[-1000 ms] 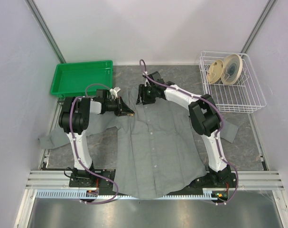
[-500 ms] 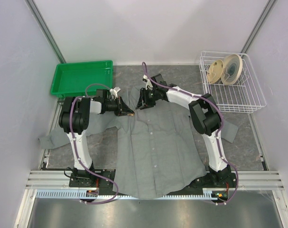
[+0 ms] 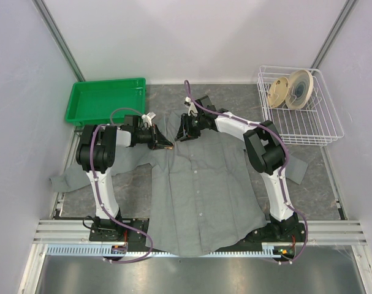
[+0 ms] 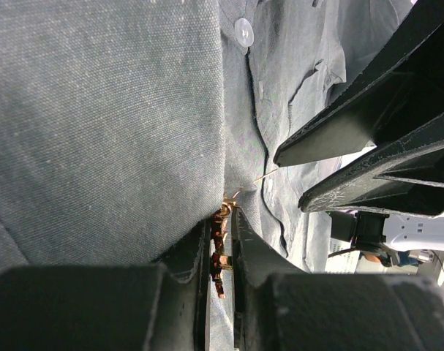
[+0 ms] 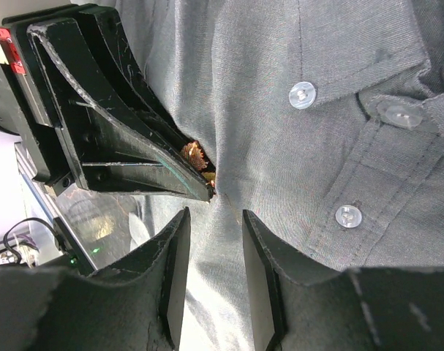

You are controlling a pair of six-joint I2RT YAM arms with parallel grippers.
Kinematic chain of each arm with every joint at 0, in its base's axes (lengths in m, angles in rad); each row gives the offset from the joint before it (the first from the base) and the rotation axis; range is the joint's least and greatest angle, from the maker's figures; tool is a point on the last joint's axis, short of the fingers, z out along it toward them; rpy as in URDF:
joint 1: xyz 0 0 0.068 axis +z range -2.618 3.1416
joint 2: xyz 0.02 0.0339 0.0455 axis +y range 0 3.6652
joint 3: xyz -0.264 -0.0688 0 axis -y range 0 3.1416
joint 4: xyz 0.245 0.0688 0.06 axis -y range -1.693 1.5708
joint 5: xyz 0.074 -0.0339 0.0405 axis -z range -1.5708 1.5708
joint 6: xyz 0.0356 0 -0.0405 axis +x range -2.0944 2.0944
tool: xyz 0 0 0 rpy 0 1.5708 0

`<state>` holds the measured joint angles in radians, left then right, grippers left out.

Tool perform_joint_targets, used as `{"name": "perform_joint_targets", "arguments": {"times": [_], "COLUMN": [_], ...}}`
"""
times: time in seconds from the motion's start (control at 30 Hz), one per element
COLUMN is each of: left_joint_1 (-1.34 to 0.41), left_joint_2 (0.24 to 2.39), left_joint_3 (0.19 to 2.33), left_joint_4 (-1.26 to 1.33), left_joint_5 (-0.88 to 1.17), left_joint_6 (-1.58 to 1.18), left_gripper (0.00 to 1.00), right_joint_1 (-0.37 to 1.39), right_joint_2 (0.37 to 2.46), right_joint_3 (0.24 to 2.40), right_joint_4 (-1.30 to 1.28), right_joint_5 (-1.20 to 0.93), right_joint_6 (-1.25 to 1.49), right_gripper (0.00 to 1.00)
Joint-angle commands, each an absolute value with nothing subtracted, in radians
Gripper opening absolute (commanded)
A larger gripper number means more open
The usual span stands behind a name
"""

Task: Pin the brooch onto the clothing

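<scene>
Left gripper (image 3: 166,144) pinches the brooch (image 4: 222,241) edge-on between nearly shut fingers. Its tips touch the shirt (image 3: 204,184) beside the collar, mid-bench toward the far edge. The brooch's long axis runs along the fingers, and a thin pin pokes out past the tips toward the right gripper (image 3: 184,131). That gripper hangs just beside it, fingers spread around nothing, with cloth under the gap. Judgement: the left arm has to drive the pin into the cloth, and the right is well placed to brace the fabric.
</scene>
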<state>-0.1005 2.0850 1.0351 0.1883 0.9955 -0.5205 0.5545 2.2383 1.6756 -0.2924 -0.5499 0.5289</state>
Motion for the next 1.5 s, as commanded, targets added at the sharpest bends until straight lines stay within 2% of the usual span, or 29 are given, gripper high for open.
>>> {"name": "perform_joint_targets", "arguments": {"times": [0.0, 0.2, 0.5, 0.6, 0.67, 0.8, 0.87, 0.93, 1.03, 1.1, 1.13, 1.47], "left_joint_1": [-0.104, -0.104, -0.104, -0.104, -0.104, -0.104, -0.104, -0.103, -0.101, -0.1, -0.098, -0.087], "left_joint_2": [2.095, 2.095, 2.092, 2.092, 2.095, 2.095, 2.094, 2.092, 2.091, 2.089, 2.089, 2.088], "left_joint_3": [1.066, 1.066, 1.065, 1.065, 1.065, 1.065, 1.066, 1.066, 1.065, 1.065, 1.063, 1.057], "left_joint_4": [0.198, 0.198, 0.199, 0.199, 0.198, 0.198, 0.195, 0.184, 0.183, 0.183, 0.184, 0.187], "left_joint_5": [1.011, 1.009, 1.008, 1.008, 1.008, 1.006, 1.003, 0.994, 0.989, 0.988, 0.988, 0.985], "left_joint_6": [-0.479, -0.479, -0.477, -0.477, -0.48, -0.482, -0.48, -0.479, -0.479, -0.482, -0.482, -0.495], "left_gripper": [0.02, 0.02, 0.02, 0.02, 0.02, 0.03, 0.08, 0.19, 0.31, 0.35, 0.41, 0.44], "right_joint_1": [0.557, 0.557, 0.554, 0.555, 0.557, 0.554, 0.551, 0.546, 0.537, 0.534, 0.535, 0.531], "right_joint_2": [2.255, 2.27, 2.286, 2.286, 2.286, 2.272, 2.266, 2.253, 2.238, 2.234, 2.232, 2.21], "right_joint_3": [1.678, 1.68, 1.69, 1.694, 1.692, 1.684, 1.678, 1.675, 1.669, 1.666, 1.666, 1.654], "right_joint_4": [-0.252, -0.244, -0.247, -0.244, -0.244, -0.244, -0.244, -0.245, -0.247, -0.245, -0.245, -0.244], "right_joint_5": [-0.578, -0.597, -0.594, -0.591, -0.589, -0.566, -0.552, -0.531, -0.506, -0.503, -0.503, -0.497], "right_joint_6": [0.551, 0.569, 0.584, 0.587, 0.586, 0.587, 0.586, 0.583, 0.581, 0.58, 0.581, 0.584], "right_gripper": [0.42, 0.4, 0.26, 0.16, 0.02, 0.0, 0.0, 0.0, 0.0, 0.0, 0.0, 0.0]}}
